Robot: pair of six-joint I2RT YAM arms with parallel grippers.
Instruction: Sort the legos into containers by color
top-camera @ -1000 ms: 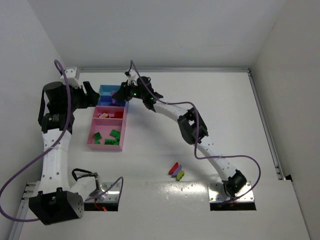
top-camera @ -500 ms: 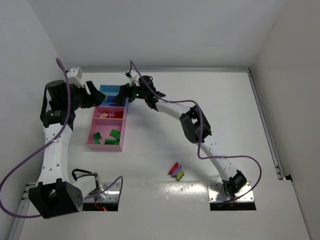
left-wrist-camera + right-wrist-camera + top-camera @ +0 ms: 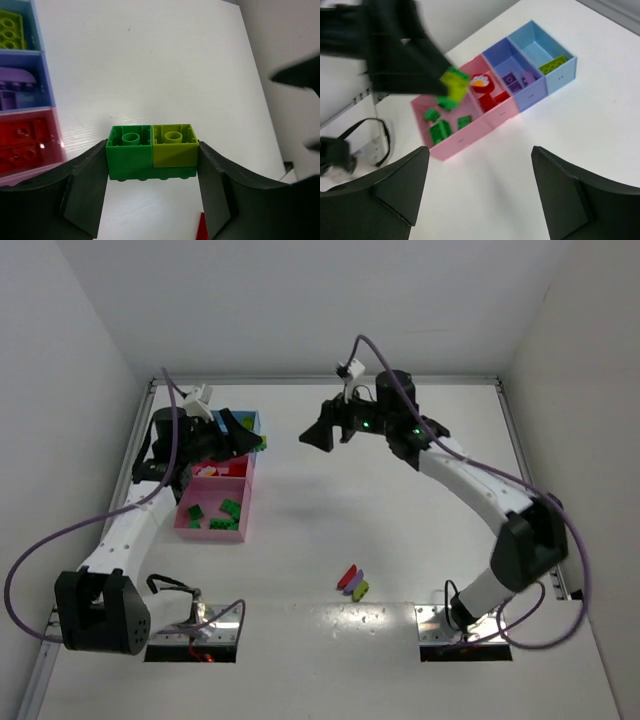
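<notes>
Left wrist view puts a two-brick block (image 3: 151, 150), green beside yellow-green, squarely between the left gripper's (image 3: 152, 167) fingers, which clamp it by its two ends. It hangs over bare table (image 3: 150, 60), just beside the containers (image 3: 49, 80), level with the red and purple compartments. From above, the tray row holds a yellow-green brick in light blue, purple pieces in darker blue, red ones in the small pink tray and green ones (image 3: 231, 507) in the largest. The right gripper (image 3: 318, 433) stands wide and empty, well apart from the trays. Three loose bricks (image 3: 352, 582) lie near the arm bases.
</notes>
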